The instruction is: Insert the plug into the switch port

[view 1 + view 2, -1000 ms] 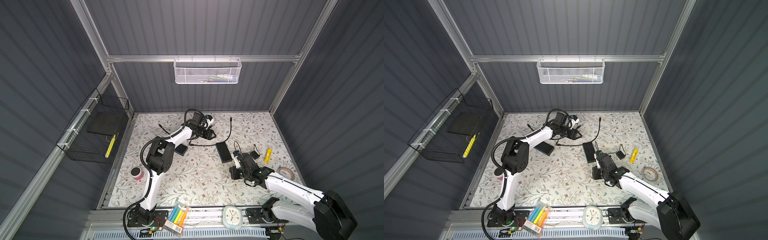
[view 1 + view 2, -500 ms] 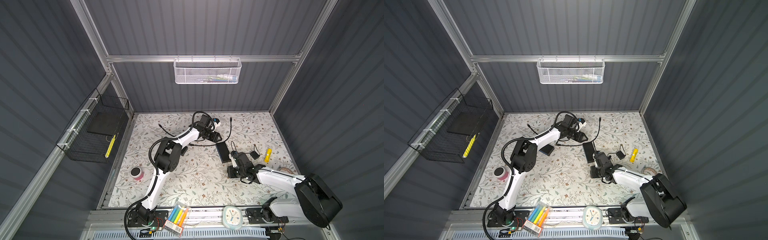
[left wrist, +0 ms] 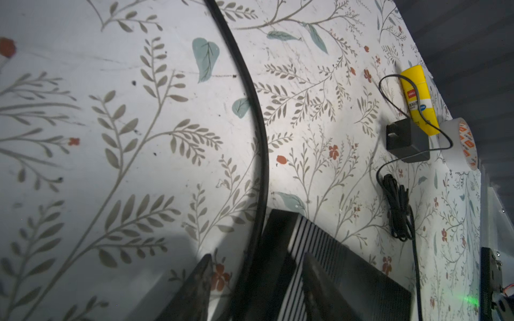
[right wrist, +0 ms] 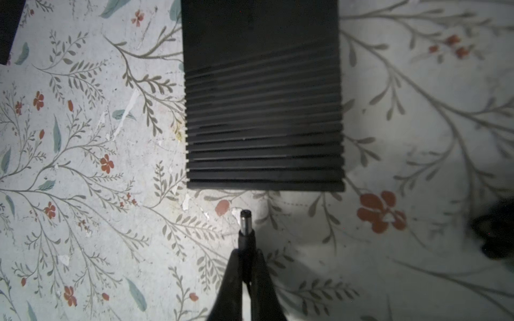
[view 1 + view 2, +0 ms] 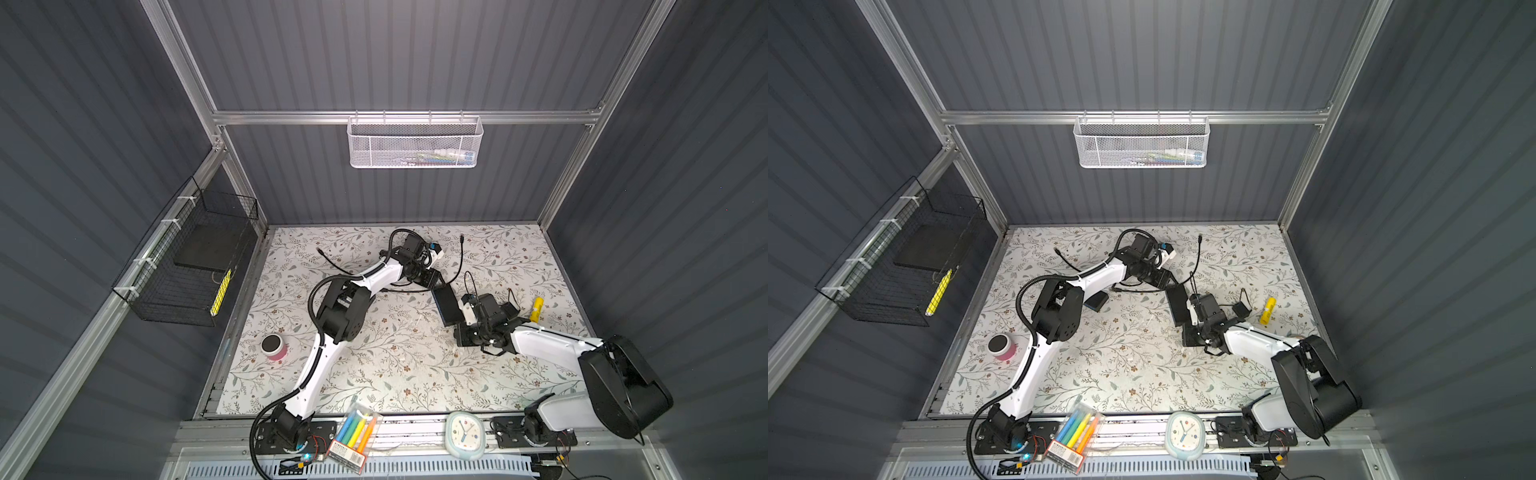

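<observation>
Only the right wrist view shows the black barrel plug with silver tip (image 4: 246, 222), pinched in the closed right gripper (image 4: 246, 264); both top views hide it. Its long axis aims tip-first at the black ribbed rectangular switch box (image 4: 262, 111), near short end, just short of touching. Left gripper (image 3: 256, 266) half-open astride the switch's far corner and a thick black cable (image 3: 250, 111), clamping nothing
</observation>
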Robot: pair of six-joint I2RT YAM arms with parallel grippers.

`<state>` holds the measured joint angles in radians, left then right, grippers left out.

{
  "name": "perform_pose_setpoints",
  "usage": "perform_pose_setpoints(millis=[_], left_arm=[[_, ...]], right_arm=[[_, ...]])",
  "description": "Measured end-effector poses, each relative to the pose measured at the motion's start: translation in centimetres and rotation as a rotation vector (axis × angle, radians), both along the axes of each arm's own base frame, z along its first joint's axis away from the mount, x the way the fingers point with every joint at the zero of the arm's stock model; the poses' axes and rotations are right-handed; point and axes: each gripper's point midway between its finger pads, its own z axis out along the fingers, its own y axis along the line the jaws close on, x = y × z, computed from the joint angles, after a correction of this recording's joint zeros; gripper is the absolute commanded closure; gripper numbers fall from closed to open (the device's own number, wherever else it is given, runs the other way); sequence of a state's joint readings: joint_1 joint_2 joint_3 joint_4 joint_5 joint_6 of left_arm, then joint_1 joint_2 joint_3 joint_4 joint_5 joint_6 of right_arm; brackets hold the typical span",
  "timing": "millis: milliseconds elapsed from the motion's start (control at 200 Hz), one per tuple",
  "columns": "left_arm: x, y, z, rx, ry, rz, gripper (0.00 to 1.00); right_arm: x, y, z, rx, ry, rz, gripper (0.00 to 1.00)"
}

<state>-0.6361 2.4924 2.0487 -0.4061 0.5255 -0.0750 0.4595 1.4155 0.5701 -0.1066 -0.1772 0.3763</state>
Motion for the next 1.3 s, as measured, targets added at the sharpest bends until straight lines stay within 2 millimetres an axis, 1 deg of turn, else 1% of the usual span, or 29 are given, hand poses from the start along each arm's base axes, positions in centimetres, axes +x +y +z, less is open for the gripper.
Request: perform_pose_setpoints(millis=[130, 280, 500, 710, 846, 991, 1301], left_arm=[[-0.1, -0.2, 0.0, -0.008, 0.005, -0.011, 0.48], [-0.1, -0.4, 0.2, -0.016, 0.002, -0.02, 0.49], [-0.3, -1.0, -0.1, -0.023, 0.005, -0.039, 0.51], [-0.5, -1.5, -0.1, -0.027, 0.001, -0.051, 0.52], [-0.6, -1.6, -0.1, -0.031, 0.002, -0.056, 0.53], [-0.6, -1.7, -0.1, -0.034, 0.002, -0.061, 0.55], [-0.8, -1.9, 0.0, -0.043, 0.002, -0.077, 0.62]], right_arm=[[0.2, 0.3, 0.0, -0.001, 0.007, 0.017, 1.0], [0.2, 0.0, -0.1, -0.011, 0.012, 0.011, 1.0], [0.4, -0.5, -0.2, -0.022, 0.013, -0.004, 1.0], [1.2, -0.3, 0.6, -0.019, -0.006, -0.015, 1.0], [1.2, -0.4, 0.1, -0.025, 0.012, -0.017, 1.0], [1.0, -0.4, -0.5, -0.032, 0.031, -0.016, 1.0], [1.4, -0.2, -0.1, -0.027, 0.025, -0.016, 1.0]])
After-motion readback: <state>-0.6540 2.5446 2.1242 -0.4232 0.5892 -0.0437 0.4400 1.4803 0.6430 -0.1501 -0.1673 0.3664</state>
